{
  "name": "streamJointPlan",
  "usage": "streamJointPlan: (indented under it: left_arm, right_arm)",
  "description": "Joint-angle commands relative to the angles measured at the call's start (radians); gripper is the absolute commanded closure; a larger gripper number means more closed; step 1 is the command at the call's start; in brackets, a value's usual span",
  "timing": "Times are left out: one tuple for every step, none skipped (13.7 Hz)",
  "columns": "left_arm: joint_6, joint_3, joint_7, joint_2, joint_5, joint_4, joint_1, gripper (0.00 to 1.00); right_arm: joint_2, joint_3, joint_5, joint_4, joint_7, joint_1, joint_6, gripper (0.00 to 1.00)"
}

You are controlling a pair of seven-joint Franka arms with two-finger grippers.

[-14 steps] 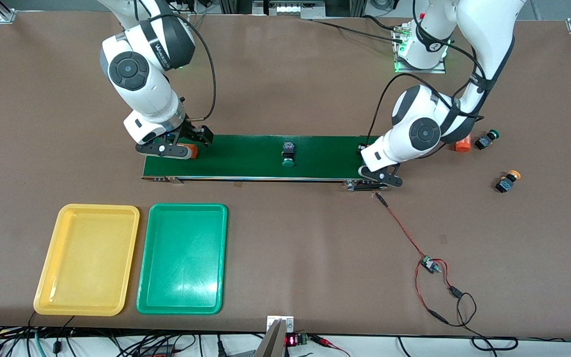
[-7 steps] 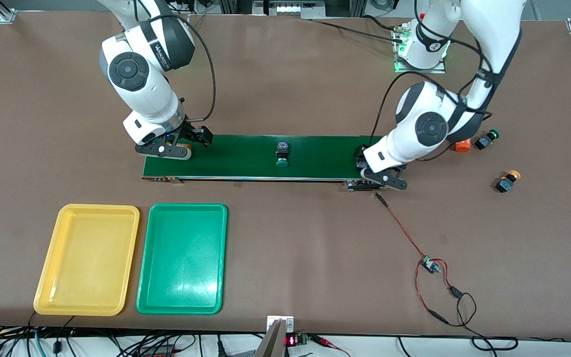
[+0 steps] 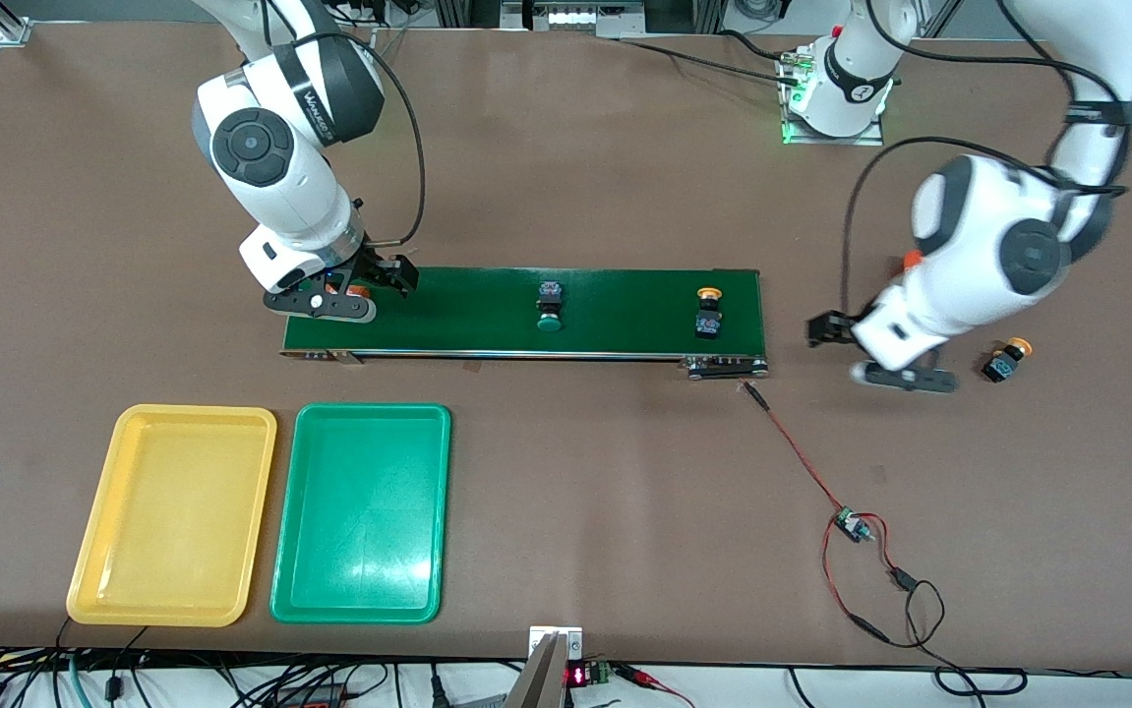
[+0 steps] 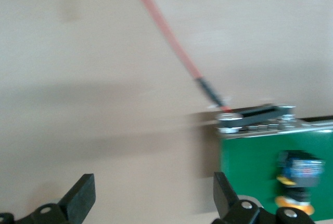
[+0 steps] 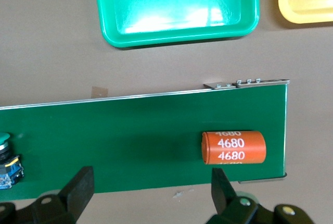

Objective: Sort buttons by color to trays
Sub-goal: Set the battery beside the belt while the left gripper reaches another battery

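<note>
Both my jaws spread wide, gripping nothing.

My right gripper (image 3: 341, 295) hangs over an orange cylinder (image 5: 234, 147) on the conveyor belt (image 3: 625, 300); my left gripper (image 3: 880, 354) is over the surface beside the belt's end. A green button (image 3: 549, 307) and a yellow button (image 3: 709, 313) sit on the belt, another yellow button (image 3: 1004, 361) on the surface. The yellow tray (image 3: 175, 515) and green tray (image 3: 362, 512) lie nearer the camera.
</note>
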Motion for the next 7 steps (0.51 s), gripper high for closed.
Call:
streamJointPlan:
  left_arm:
    - [-0.058, -0.012, 0.004, -0.002, 0.013, -0.013, 0.087, 0.00]
    - [-0.066, -0.012, 0.005, 0.000, 0.013, -0.016, 0.113, 0.00]
    - [-0.079, -0.012, 0.013, 0.000, 0.015, -0.027, 0.142, 0.00]
    - [-0.092, -0.012, 0.062, -0.002, 0.015, -0.041, 0.161, 0.00]
    - [-0.093, -0.012, 0.108, -0.008, 0.015, -0.061, 0.181, 0.00]
    - [-0.093, -0.012, 0.129, -0.012, 0.015, -0.087, 0.192, 0.00]
    - [-0.093, -0.010, 0.139, -0.017, 0.017, -0.108, 0.202, 0.00]
  right_arm:
    - [0.038, 0.005, -0.012, 0.030, 0.025, 0.013, -0.014, 0.00]
    - [0.056, 0.005, -0.007, 0.040, 0.039, 0.034, -0.011, 0.00]
    - [0.077, 0.005, -0.004, 0.065, 0.060, 0.054, -0.011, 0.00]
    - [0.097, 0.005, -0.004, 0.087, 0.089, 0.076, -0.011, 0.00]
    - [0.114, 0.005, -0.006, 0.102, 0.111, 0.090, -0.011, 0.00]
    - [0.134, 0.005, -0.009, 0.112, 0.115, 0.099, -0.011, 0.00]
    - [0.150, 0.005, -0.012, 0.112, 0.114, 0.099, 0.003, 0.00]
